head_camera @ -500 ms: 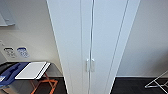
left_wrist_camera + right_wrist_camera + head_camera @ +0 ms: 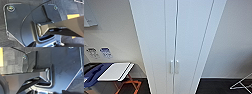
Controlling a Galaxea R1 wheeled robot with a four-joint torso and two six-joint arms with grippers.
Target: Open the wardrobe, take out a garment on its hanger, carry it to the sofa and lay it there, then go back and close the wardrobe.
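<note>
The wardrobe (image 2: 184,37) stands straight ahead in the head view, tall, narrow and white. Its two full-height doors are shut, meeting at a thin seam down the middle. A pair of small white handles (image 2: 174,66) sits either side of that seam, low in the view. With the doors shut, the garment and the hanger are hidden. The sofa is out of view. Both wrist views look down past the robot's own dark plate at dark carpet.
A white-topped folding table (image 2: 115,71) on orange legs stands low at the left, with blue cloth (image 2: 94,73) beside it. A white wire rack (image 2: 242,83) pokes in at the lower right. Pale walls flank the wardrobe; the floor is dark carpet.
The wardrobe and its handles sit slightly differently in the head view, which fits a small move of the camera. Nothing in the scene has moved.
</note>
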